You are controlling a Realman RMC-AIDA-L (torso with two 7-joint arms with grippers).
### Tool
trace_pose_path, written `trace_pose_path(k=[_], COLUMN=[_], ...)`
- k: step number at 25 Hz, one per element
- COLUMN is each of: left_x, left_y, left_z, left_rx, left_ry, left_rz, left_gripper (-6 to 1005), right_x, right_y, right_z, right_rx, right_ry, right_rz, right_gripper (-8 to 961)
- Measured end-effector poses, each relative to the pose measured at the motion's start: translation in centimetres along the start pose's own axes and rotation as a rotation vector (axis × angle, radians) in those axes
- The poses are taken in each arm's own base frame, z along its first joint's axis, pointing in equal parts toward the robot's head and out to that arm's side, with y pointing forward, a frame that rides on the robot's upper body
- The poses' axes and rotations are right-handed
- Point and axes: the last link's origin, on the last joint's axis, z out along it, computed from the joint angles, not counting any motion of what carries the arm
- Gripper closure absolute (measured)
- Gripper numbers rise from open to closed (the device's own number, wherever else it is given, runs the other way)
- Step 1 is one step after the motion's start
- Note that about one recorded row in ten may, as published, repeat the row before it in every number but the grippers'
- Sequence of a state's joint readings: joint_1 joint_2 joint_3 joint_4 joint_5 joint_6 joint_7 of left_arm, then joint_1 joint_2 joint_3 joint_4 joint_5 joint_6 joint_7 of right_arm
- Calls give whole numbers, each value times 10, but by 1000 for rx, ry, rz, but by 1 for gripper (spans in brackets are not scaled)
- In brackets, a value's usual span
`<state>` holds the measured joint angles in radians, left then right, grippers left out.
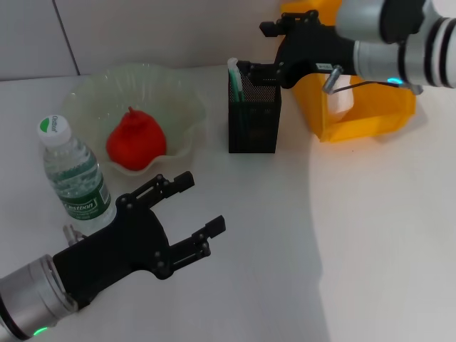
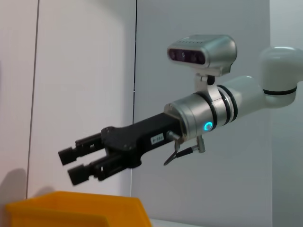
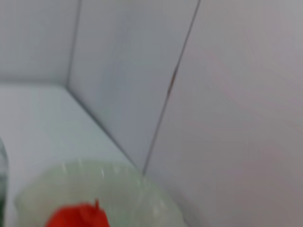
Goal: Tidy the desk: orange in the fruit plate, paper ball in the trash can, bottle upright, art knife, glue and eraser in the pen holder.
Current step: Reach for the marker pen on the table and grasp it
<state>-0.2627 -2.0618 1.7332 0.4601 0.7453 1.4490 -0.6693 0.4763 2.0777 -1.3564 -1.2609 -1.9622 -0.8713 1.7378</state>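
Observation:
The orange [image 1: 135,140] lies in the translucent fruit plate [image 1: 182,107], which the right wrist view also shows [image 3: 142,194]. The bottle [image 1: 73,178] stands upright left of the plate. My right gripper [image 1: 255,75] hovers open over the black mesh pen holder [image 1: 254,125], nothing between its fingers [image 2: 71,153]. A white and green stick [image 1: 233,70] pokes out of the holder. My left gripper [image 1: 200,206] is open and empty, well above the table in front of the plate. The yellow trash can [image 1: 360,117] holds something white [image 1: 342,102]. Art knife, glue, eraser and paper ball cannot be told apart.
Grey wall panels run close behind the plate and the trash can [image 2: 71,208]. The white table [image 1: 356,249] stretches to the front right. The bottle stands close beside my left arm's wrist.

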Motion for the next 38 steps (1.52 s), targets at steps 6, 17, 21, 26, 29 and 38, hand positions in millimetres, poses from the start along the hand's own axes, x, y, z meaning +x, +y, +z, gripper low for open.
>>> trace_pose_path(k=[6, 17, 21, 26, 29, 38], left_x=[6, 25, 35, 46, 52, 71], left_y=[2, 1, -4, -10, -18, -35], left_z=[-3, -22, -19, -6, 7, 35], left_rx=[-32, 60, 106, 182, 258, 323], left_ry=[-34, -276, -382, -582, -780, -1088], left_rz=[-11, -27, -95, -162, -193, -260], left_gripper=[222, 221, 222, 222, 222, 221], right_x=[9, 80, 87, 92, 101, 143], right_y=[-9, -4, -1, 0, 5, 28], right_z=[-59, -105, -102, -103, -110, -162], right_rx=[-71, -24, -12, -1, -8, -70], right_ry=[-279, -434, -435, -434, -416, -430], right_rz=[150, 275, 278, 269, 256, 228], right_gripper=[255, 244, 244, 244, 244, 244])
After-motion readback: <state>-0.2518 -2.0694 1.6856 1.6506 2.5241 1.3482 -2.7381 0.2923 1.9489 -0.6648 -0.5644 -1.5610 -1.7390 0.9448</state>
